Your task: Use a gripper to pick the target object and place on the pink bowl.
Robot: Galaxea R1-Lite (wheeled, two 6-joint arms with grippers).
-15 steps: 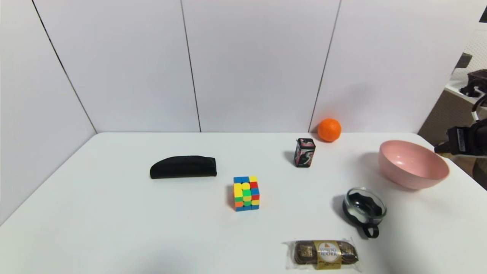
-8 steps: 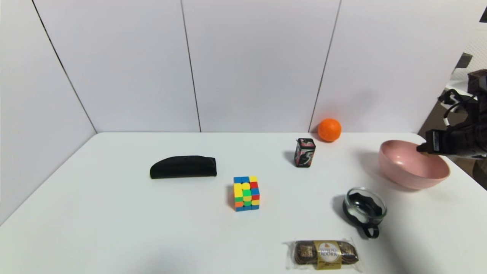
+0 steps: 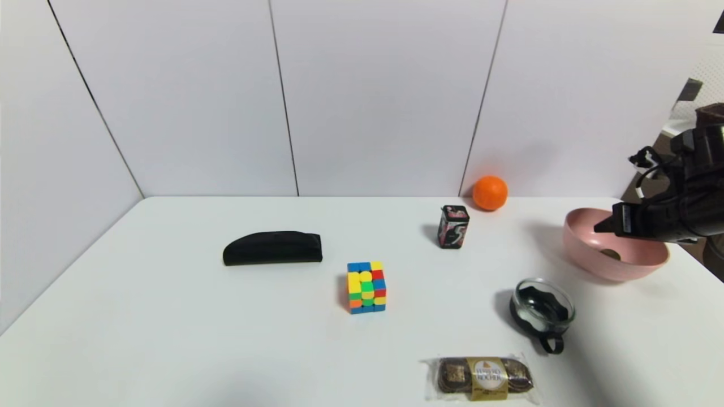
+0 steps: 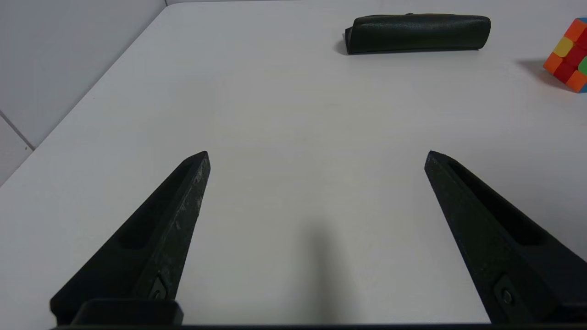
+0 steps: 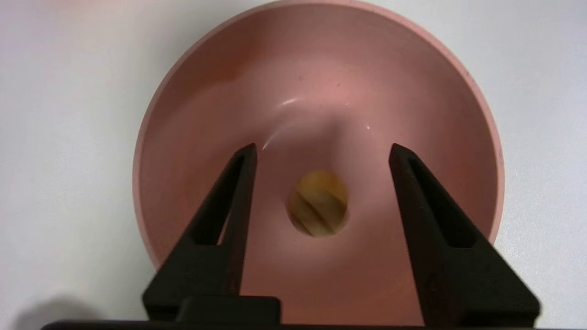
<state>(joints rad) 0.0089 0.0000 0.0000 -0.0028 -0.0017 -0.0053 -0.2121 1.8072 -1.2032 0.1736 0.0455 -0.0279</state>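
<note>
Tan and grooved, the ball (image 5: pixel 317 204) already lies loose inside the pink bowl (image 3: pixel 582 249) near the counter's right edge, the right tool (image 5: pixel 321 153) released above it, so only withdrawal seems left.

One pink bowl (image 3: pixel 582 254), right of frame, with one tan ball (image 3: pixel 610 254) inside. One glass bowl (image 3: pixel 543 311), lower right. One orange ball (image 3: pixel 490 193), upper right. One tin (image 3: pixel 452 226), right of centre. One cube (image 3: pixel 366 286), centre. One black case (image 3: pixel 272 247), left of centre. One chocolate pack (image 3: pixel 485 377), bottom. Two grippers: right (image 5: pixel 321 153), left (image 4: pixel 316 156).
</note>
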